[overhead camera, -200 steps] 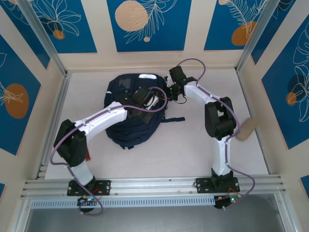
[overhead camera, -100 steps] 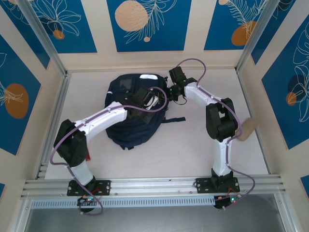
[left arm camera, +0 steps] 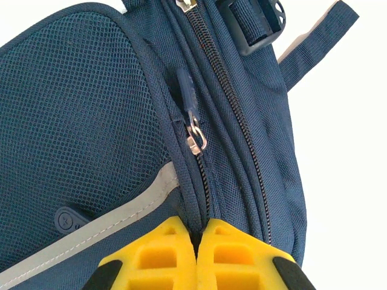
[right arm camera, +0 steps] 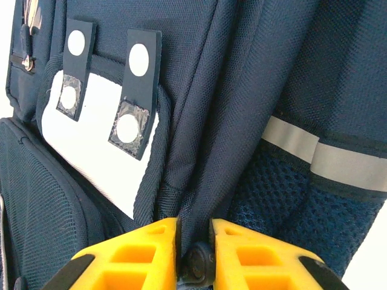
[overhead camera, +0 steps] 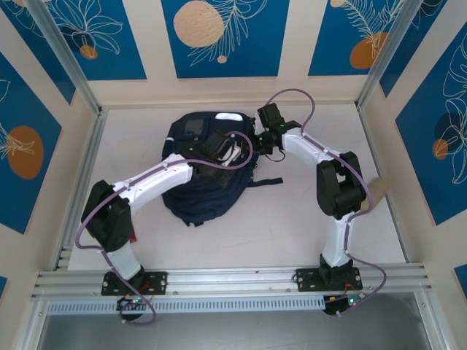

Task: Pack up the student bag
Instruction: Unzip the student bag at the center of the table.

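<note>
The student bag lies flat on the white table, dark navy with a white patch at its far end. My left gripper rests on the bag's right side. In the left wrist view it is shut on a fold of the bag's fabric along a zipper, just below a silver zipper pull. My right gripper is at the bag's far right edge. Its yellow fingers pinch a ridge of navy fabric beside a grey reflective stripe.
A loose bag strap trails right onto the table. A tan object sits by the right wall behind my right arm's elbow. Walls close the table at the back and both sides, and a metal rail runs along the front.
My right arm has shifted slightly to the right, and the bag's far end has followed a little. The left arm has held still.
</note>
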Tool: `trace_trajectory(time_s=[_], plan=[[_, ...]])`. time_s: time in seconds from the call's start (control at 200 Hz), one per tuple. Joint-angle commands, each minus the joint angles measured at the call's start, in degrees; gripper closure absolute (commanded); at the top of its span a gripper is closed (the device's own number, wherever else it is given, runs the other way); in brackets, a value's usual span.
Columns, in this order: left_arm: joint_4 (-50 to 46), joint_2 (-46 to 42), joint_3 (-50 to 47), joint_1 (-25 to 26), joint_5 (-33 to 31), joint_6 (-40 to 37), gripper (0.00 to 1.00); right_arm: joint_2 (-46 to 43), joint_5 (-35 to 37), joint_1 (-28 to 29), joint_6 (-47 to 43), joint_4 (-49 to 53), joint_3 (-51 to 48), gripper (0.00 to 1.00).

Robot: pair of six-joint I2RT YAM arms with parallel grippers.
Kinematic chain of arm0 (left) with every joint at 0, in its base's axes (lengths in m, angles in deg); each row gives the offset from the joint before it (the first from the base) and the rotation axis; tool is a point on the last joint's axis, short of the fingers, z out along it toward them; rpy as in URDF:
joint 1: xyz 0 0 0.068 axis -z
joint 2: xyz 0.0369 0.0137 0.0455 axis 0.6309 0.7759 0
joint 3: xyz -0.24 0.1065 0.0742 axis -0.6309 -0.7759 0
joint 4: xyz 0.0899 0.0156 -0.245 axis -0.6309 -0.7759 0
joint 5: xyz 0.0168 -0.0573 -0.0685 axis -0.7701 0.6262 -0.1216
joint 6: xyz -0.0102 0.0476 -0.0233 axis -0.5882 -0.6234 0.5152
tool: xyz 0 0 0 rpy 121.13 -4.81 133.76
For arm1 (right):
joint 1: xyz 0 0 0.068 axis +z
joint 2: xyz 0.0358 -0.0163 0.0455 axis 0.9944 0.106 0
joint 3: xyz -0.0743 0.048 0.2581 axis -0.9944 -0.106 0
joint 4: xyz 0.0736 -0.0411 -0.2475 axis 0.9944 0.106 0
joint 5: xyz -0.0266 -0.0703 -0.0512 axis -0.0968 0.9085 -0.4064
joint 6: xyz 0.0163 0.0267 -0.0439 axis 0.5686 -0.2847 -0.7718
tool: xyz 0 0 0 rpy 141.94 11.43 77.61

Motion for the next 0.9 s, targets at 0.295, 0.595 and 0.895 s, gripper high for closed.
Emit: trace_trajectory(time_s=[0.295, 0.595, 0.895], plan=[[2.76, -1.31, 1.12, -0.78, 0.49, 0.42, 1.0, -3.49, 3.09, 1.34, -1.52, 2.57, -0.8, 0.76], [2.84, -1.19, 1.12, -0.88, 0.32, 0.75, 1.0, -5.2, 1.95, 1.89, -3.37, 0.45, -1.92, 0.89], [4.38, -1.76, 0.59, -2.02, 0.54, 2.62, 1.0, -12.64, -12.83, 0.23, -7.31, -14.65, -16.44, 1.0]])
